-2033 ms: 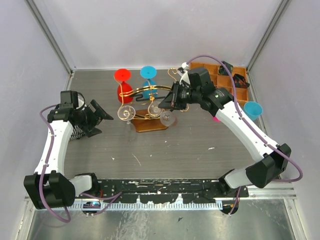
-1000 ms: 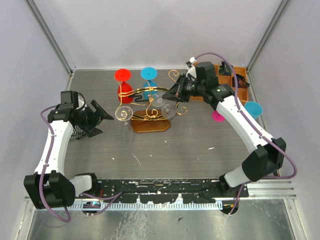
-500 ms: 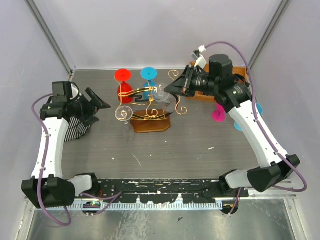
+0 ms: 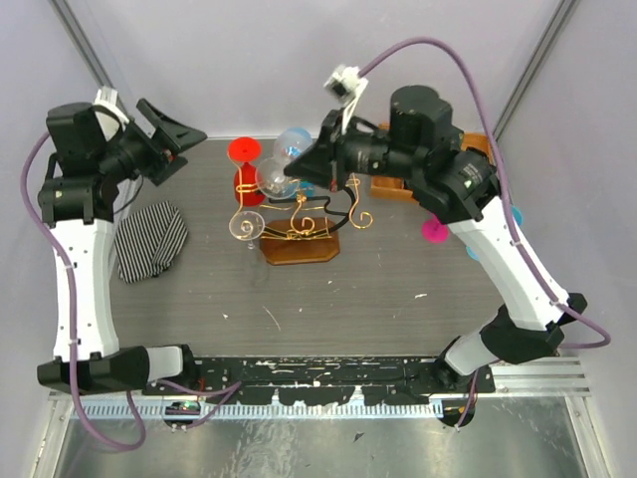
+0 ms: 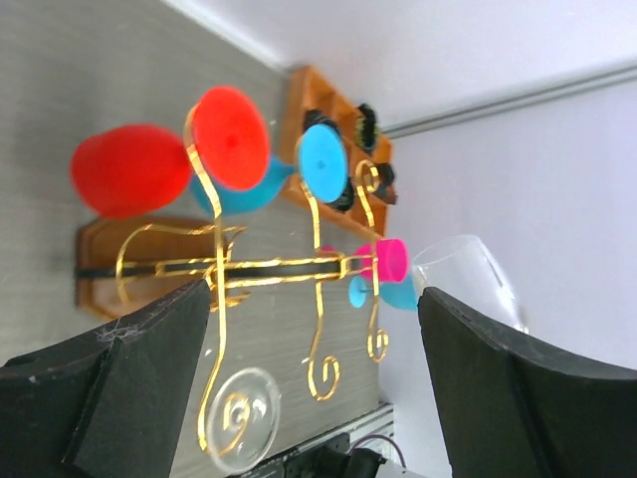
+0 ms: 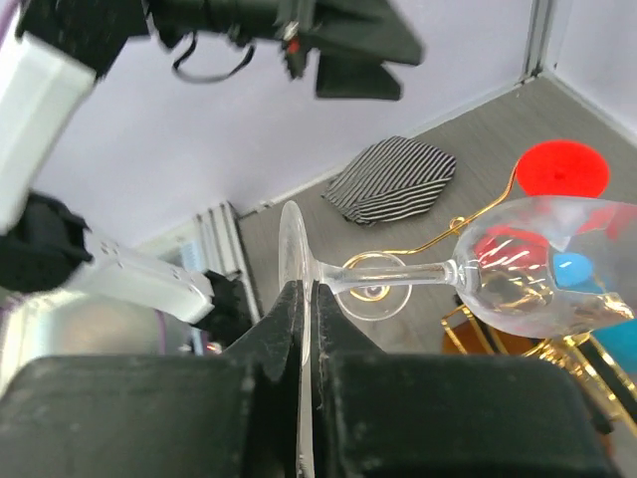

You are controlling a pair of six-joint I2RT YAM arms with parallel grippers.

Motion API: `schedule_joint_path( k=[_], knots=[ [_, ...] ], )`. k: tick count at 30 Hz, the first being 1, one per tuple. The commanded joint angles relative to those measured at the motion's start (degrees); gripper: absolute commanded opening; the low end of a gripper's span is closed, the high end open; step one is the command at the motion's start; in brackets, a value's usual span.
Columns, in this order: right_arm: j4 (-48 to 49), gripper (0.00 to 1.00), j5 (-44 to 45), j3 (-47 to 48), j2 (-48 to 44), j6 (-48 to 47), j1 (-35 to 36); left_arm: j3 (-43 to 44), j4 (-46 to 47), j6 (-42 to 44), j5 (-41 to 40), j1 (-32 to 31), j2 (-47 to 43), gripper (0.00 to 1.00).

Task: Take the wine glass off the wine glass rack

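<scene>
My right gripper (image 4: 317,159) is shut on the foot of a clear wine glass (image 4: 279,173) and holds it sideways, high above the rack. In the right wrist view the fingers (image 6: 284,319) pinch the foot's rim, and the glass bowl (image 6: 537,269) points right. The gold wire rack (image 4: 299,214) stands on its wooden base (image 4: 299,249). A red glass (image 4: 246,164), a blue glass (image 5: 323,164) and another clear glass (image 4: 249,226) still hang on it. My left gripper (image 4: 171,141) is open and empty, raised at the far left.
A striped cloth (image 4: 149,239) lies left of the rack. A compartmented wooden tray (image 4: 478,147) sits at the back right, partly hidden by my right arm. A pink cup (image 4: 434,231) and a blue cup (image 4: 514,213) stand right of the rack.
My right gripper has lifted the clear glass off the rack, up and to the left. My left arm has risen from beside the striped cloth.
</scene>
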Motion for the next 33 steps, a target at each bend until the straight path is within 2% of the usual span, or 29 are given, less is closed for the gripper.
schedule_joint_path(
  k=[1, 4, 7, 10, 13, 20, 27, 33],
  knots=[
    [2.03, 0.01, 10.05, 1.29, 0.42, -25.33, 5.86, 1.71, 10.28, -4.32, 15.56, 1.34, 6.65, 0.92],
    [2.7, 0.01, 17.49, -2.4, -0.79, -39.84, 12.73, 3.74, 14.04, -5.7, 22.23, 1.6, 10.2, 0.92],
    [5.88, 0.01, 28.84, -7.89, -2.31, -52.32, 19.61, 4.36, 17.45, -7.28, 25.69, 1.71, 11.49, 0.93],
    [2.44, 0.01, 34.0, -6.12, 0.16, -60.77, 22.98, 3.25, 23.67, -10.51, 30.28, 1.58, 11.71, 0.95],
    [0.57, 0.01, 30.88, -3.95, 1.87, -62.89, 23.51, 3.19, 27.69, -11.88, 33.43, 1.13, 11.8, 0.99],
    [0.06, 0.01, 28.15, -0.24, 3.9, -63.06, 23.83, 2.3, 30.18, -11.5, 37.69, -1.34, 11.43, 0.98],
    [0.85, 0.01, 26.53, 0.43, 4.74, -62.42, 24.26, 2.18, 21.33, -4.69, 36.21, -2.37, 11.74, 0.98],
    [-0.47, 0.01, 24.73, 2.79, 7.12, -61.6, 24.45, 3.68, 20.95, -3.91, 36.26, -3.13, 11.87, 0.98]
  ],
)
